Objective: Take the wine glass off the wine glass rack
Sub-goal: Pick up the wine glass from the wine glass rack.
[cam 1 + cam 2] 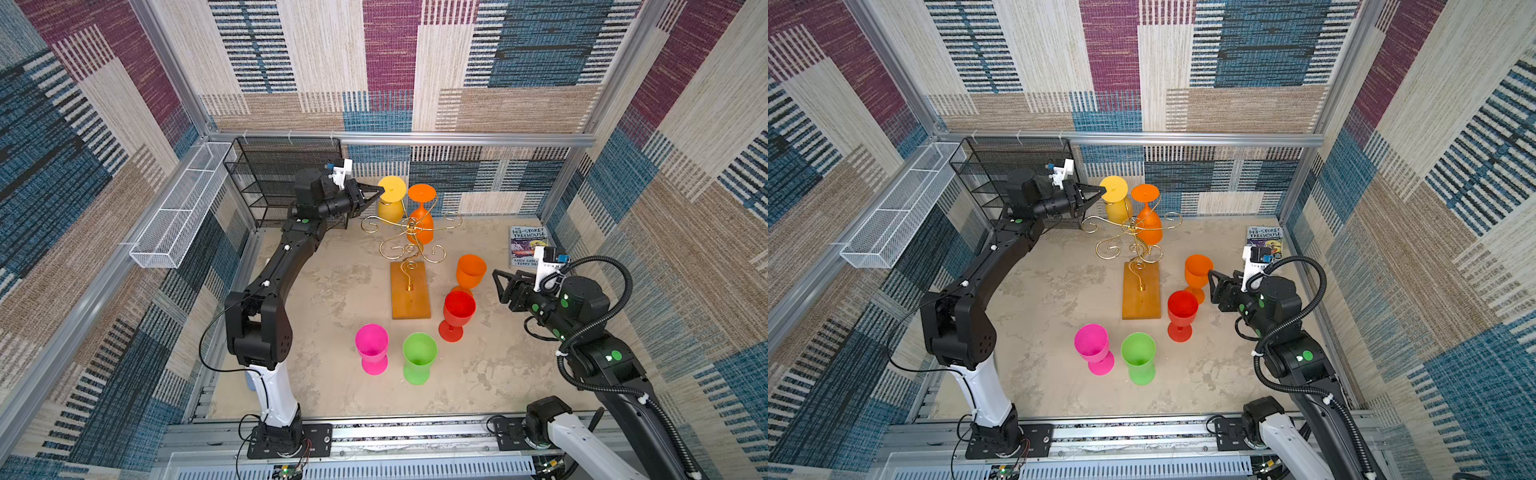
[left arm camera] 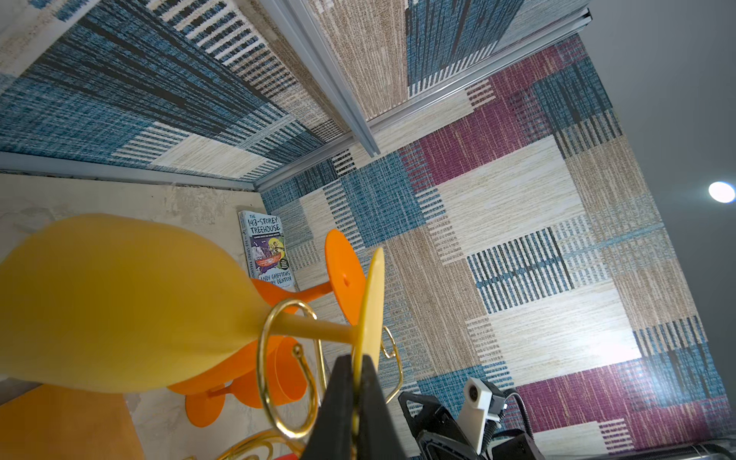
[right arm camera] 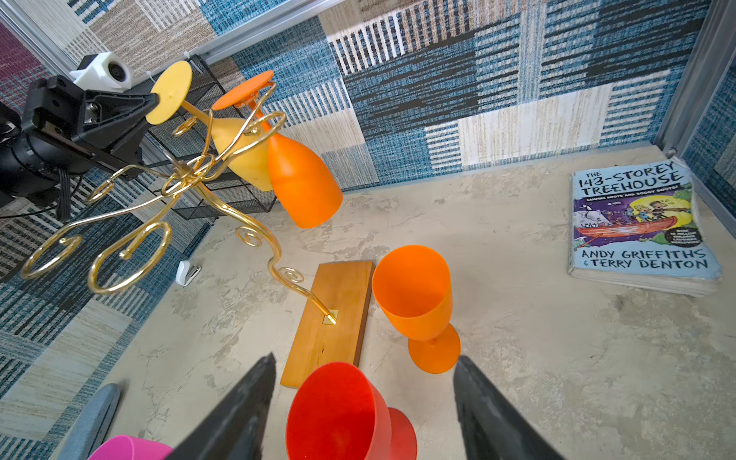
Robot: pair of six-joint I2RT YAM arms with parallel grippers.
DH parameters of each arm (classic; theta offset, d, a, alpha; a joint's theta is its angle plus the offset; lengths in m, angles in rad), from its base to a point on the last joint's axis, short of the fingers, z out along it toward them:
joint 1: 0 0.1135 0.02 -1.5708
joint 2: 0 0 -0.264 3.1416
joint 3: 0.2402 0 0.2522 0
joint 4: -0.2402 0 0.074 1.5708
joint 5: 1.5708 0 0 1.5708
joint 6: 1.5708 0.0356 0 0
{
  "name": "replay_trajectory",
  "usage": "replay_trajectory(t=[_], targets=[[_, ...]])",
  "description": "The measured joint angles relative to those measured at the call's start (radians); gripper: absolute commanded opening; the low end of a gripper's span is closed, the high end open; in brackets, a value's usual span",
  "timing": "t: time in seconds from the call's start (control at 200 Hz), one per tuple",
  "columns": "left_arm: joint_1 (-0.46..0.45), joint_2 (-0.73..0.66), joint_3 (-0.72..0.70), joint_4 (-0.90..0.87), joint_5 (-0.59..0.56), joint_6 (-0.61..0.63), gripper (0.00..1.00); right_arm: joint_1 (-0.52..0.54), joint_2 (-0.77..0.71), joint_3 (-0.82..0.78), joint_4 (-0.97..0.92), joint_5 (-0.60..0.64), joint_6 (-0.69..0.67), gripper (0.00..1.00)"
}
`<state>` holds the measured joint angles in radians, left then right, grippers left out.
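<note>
The yellow wine glass (image 1: 390, 210) (image 1: 1116, 208) hangs upside down on the wine glass rack (image 1: 411, 226) (image 1: 1133, 226), in the upper centre of both top views. Its bowl points down and its round foot is on top. In the left wrist view its stem (image 2: 314, 328) passes through one gold scroll loop of the rack. My left gripper (image 1: 380, 190) (image 1: 1102, 191) comes in from the left of the frame and is clamped on the edge of that yellow foot; the wrist view shows the two black fingers (image 2: 342, 382) pressed against the thin disc from both sides.

Just to the right of it, an orange hanging glass (image 1: 420, 220) (image 1: 1149, 226) sits on a neighbouring arm, also bowl down. The rack's wooden base (image 1: 410, 291) rests on the table (image 1: 324, 291) in mid-frame.

Right of the base stand an upright orange glass (image 1: 471, 270) and a red glass (image 1: 458, 309). My right gripper (image 1: 498, 286) (image 1: 1212, 286) hovers near them at the right of the frame, jaws spread wide with nothing between them; in the right wrist view the red glass (image 3: 338, 410) shows between the fingers but apart from both.

A pink glass (image 1: 372, 345) and a green glass (image 1: 419, 355) stand side by side lower in the frame. A book (image 1: 525, 243) lies in the far right corner. A black mesh shelf (image 1: 274, 174) and a white wire basket (image 1: 183, 208) sit at the upper left.
</note>
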<state>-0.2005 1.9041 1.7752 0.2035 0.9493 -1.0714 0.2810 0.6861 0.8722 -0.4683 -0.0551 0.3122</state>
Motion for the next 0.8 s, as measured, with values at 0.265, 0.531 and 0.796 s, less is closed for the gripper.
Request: replay_trajectory(t=[0.265,0.531,0.796], targets=[[-0.029,0.012,0.006,-0.006,0.001,0.000,0.00,0.000,-0.001,0.000,0.000,0.005,-0.007,0.72],[-0.031,-0.065,-0.062,-0.020,0.004,0.020,0.00,0.000,-0.003,-0.013,0.000,0.006,-0.011,0.72],[-0.031,-0.107,-0.082,-0.074,0.003,0.064,0.00,0.000,-0.005,-0.018,0.000,0.006,-0.011,0.72]])
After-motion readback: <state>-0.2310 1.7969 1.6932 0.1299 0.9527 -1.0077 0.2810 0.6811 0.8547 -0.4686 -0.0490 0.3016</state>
